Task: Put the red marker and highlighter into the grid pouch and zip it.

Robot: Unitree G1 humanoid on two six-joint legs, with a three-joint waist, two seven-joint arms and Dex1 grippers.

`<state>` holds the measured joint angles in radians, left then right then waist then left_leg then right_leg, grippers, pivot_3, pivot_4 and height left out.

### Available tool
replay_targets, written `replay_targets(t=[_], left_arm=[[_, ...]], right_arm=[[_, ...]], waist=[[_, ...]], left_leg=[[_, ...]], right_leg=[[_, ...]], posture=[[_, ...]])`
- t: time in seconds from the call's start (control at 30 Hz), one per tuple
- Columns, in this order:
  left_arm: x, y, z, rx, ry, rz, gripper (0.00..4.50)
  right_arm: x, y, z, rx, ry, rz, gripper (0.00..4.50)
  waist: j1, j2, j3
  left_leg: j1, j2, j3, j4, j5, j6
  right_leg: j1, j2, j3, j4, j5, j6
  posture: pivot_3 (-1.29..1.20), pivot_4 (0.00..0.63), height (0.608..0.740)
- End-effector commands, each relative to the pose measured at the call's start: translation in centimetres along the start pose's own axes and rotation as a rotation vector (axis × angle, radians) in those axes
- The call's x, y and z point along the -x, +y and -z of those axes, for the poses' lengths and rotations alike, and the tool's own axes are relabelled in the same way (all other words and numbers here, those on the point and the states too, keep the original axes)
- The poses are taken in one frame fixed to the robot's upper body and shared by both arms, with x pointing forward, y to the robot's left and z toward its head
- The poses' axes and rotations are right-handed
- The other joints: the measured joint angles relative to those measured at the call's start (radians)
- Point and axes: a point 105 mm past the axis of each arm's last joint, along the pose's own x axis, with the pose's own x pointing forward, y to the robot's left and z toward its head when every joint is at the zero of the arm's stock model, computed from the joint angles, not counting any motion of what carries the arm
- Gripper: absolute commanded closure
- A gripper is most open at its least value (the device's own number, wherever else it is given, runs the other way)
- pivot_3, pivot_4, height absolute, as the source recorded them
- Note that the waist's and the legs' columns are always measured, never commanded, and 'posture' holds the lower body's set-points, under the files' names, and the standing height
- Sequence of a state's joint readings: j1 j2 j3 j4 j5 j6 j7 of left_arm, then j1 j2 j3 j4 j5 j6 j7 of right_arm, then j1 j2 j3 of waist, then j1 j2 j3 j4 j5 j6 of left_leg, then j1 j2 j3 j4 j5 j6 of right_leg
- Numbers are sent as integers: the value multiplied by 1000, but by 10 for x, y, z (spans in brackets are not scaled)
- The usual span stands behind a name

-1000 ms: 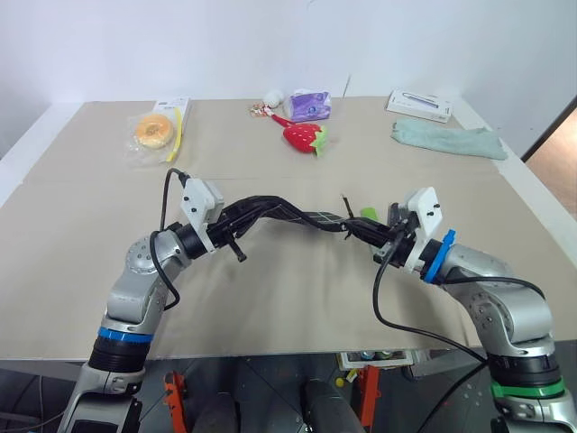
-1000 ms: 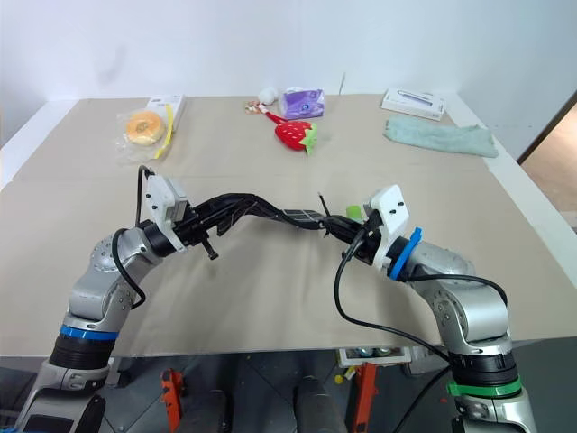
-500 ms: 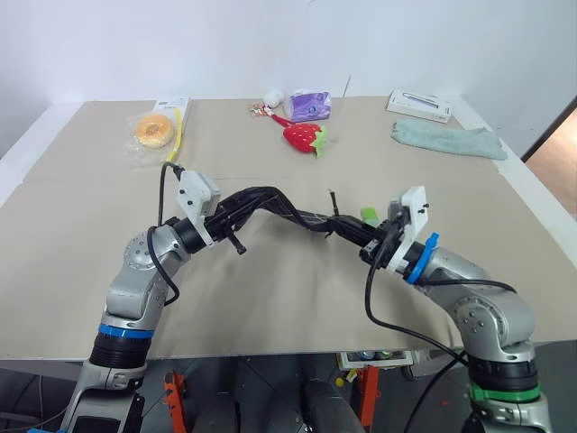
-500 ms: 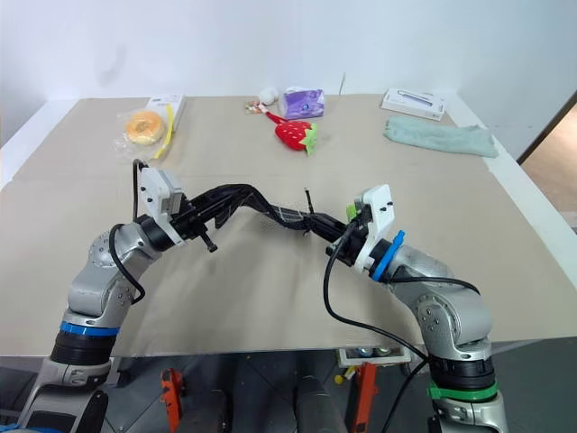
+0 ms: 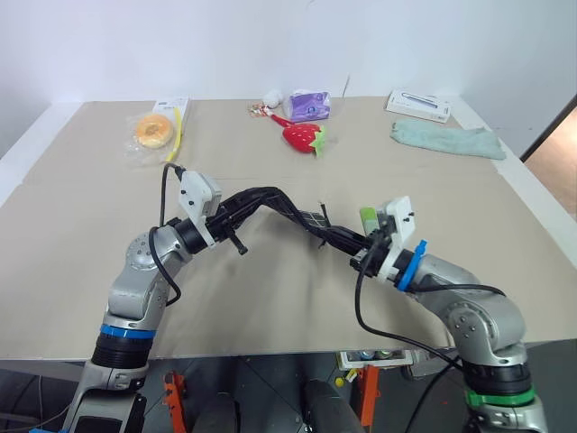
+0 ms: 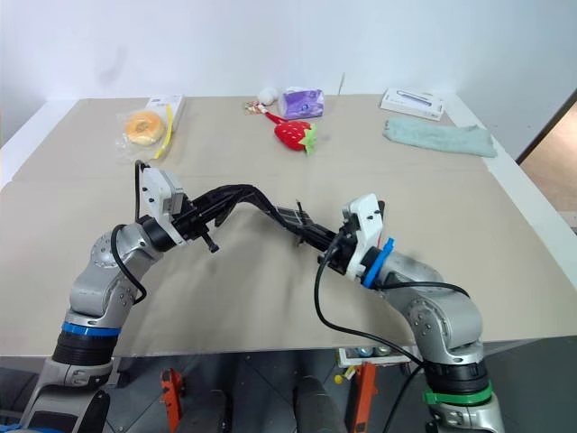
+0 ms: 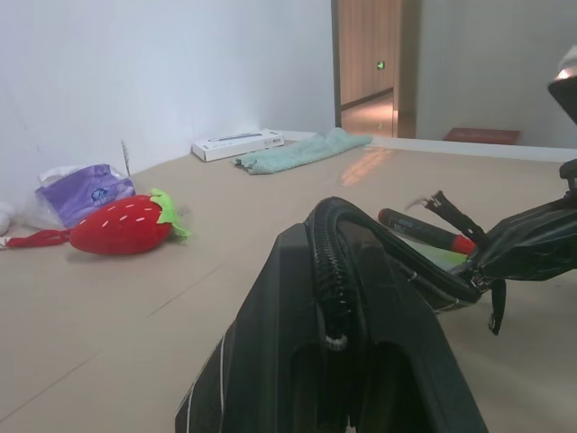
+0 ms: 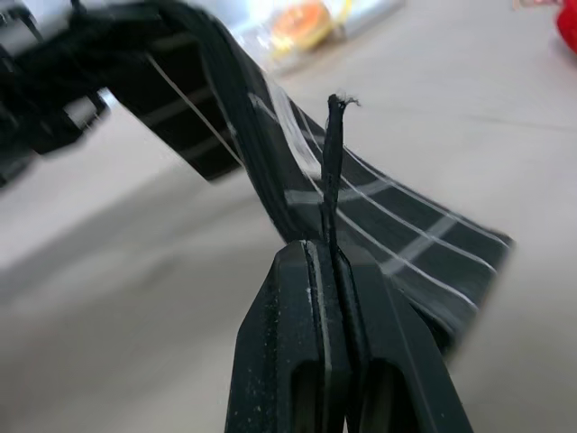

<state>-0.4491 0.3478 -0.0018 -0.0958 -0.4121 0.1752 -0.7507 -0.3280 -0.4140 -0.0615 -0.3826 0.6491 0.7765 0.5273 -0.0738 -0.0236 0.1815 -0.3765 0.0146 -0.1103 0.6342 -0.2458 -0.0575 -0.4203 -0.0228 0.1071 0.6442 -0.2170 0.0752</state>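
Right gripper [image 8: 329,262] fingers are pressed together on the black pull cord [image 8: 334,162], whose frayed end sticks up past the tips. Left gripper [image 5: 236,212] fingers are clamped on the opposite end of the grid pouch [image 5: 284,209], holding it off the table [image 5: 81,225]. The pouch hangs between the two grippers, bowed upward near the left one; likely the left anchors the fabric so the right can drag the zipper along it. In the left wrist view the pouch mouth looks partly open, and the red marker [image 7: 424,231] shows at the far end, red tip beside the zipper; whether it sits fully inside I cannot tell. The highlighter [image 5: 368,217] shows as a green bit just beside the pouch's right end, next to the right gripper; in or out of the pouch is unclear.

The table is covered in beige. Well beyond the pouch, along the far edge: a plush strawberry [image 5: 304,136], a purple packet [image 5: 309,105], a bagged donut [image 5: 153,129], a white box [image 5: 419,105], a green cloth [image 5: 447,139]. A white wall stands behind the table, with a doorway in the left wrist view.
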Motion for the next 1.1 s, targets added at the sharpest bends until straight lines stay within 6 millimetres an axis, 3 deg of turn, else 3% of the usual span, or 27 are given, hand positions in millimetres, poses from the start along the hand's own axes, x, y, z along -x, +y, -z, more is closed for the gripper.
replay_targets(t=[0.03, 0.33, 0.47, 0.6, 0.93, 1.1], left_arm=[[-4, -2, -13, -28, -37, 19, 4500], [-3, -2, -13, -31, -36, 19, 4500], [-3, -1, -14, -32, -37, 19, 4500], [-4, 2, -15, -34, -43, 12, 4500], [-5, 0, -15, -31, -43, 15, 4500], [-3, 0, -14, -33, -41, 12, 4500]], right_arm=[[-10, 20, -25, 34, -101, -56, 4473], [-15, 23, -30, 6, -120, -77, 4473], [-10, 48, -5, -15, 26, -218, 4473], [-12, 43, 6, -3, 43, -169, 4473], [-35, 37, -40, -49, -188, -98, 4473], [-34, 34, -53, -100, -251, -98, 4473]], waist=[[0, 0, 0], [0, 0, 0], [0, 0, 0], [0, 0, 0], [-1, 0, 0], [-1, 0, 0]], left_leg=[[0, 0, 0, 0, 0, 0], [-1, 0, 0, 0, 0, 0], [-1, 0, 0, 0, 0, 0], [-1, 0, 0, 0, 0, 0], [0, 0, 0, 0, 0, 0], [-1, 0, -1, -1, 0, 0]], right_leg=[[0, 0, 0, 0, 0, 0], [0, 0, 0, 0, 0, 0], [0, 0, 0, 0, 0, 0], [0, 0, 0, 0, -1, 0], [-1, 0, -1, 0, 0, 0], [-1, 0, -1, 0, 0, 0]], posture=[[0, 150, 740], [0, 150, 740], [0, 150, 740], [0, 150, 740], [0, 150, 740], [0, 150, 740]])
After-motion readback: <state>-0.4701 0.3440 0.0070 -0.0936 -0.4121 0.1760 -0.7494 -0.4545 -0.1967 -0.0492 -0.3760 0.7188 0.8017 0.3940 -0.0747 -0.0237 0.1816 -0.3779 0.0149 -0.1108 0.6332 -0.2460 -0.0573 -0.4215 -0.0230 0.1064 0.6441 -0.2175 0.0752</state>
